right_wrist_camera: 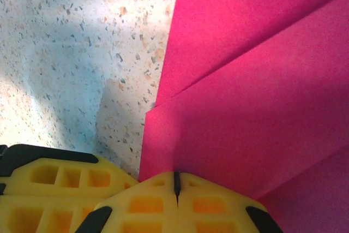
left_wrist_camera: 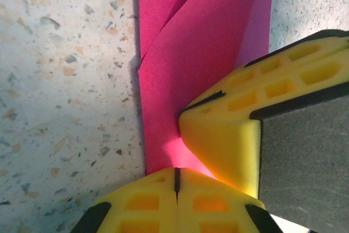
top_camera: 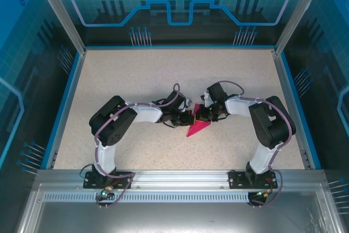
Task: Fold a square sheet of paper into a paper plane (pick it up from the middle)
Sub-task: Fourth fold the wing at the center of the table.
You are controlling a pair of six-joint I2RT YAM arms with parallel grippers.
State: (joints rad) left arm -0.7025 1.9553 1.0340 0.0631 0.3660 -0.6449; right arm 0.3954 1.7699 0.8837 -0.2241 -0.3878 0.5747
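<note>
Yellow fingertips of the left gripper point(left_wrist_camera: 176, 177) are pressed together, seam shut, and the near edge of the magenta paper sheet point(left_wrist_camera: 202, 64) runs into them; it looks pinched. The right gripper point(right_wrist_camera: 176, 181) is likewise fully closed on the sheet's edge. From above, the sheet, already folded to a point, sits mid-table between both grippers on the speckled tabletop point(top_camera: 136, 80). Such paper is probably feather-light, limp and slippery, and would crease easily or tear under opposing pulls. It is best held at a layered fold edge near the middle, under gentle tension.
</note>
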